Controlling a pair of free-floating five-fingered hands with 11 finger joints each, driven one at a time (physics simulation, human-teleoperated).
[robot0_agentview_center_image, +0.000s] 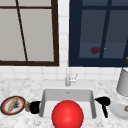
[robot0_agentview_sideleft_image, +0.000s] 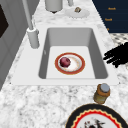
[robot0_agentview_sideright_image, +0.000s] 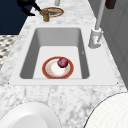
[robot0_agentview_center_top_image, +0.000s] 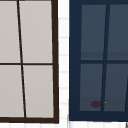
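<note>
hovering left hand (robot0_agentview_center_image: 35, 107) beside small jar (robot0_agentview_center_image: 27, 106), left of sink (robot0_agentview_center_image: 44, 100); fingers spread, holding nothing. right hand (robot0_agentview_center_image: 103, 102) near white plate (robot0_agentview_center_image: 117, 110), grip unclear. left side view: jar (robot0_agentview_sideleft_image: 102, 93) near counter edge; stray knock could topple it.

A marbled grey countertop (robot0_agentview_center_image: 22, 87) carries a white sink (robot0_agentview_sideleft_image: 42, 62) at its middle. On the left lie a red-rimmed decorated plate (robot0_agentview_center_image: 12, 105) and a small brown jar (robot0_agentview_sideleft_image: 101, 93). On the right stand a white plate (robot0_agentview_center_image: 120, 109) and a grey canister (robot0_agentview_center_image: 123, 82).
</note>
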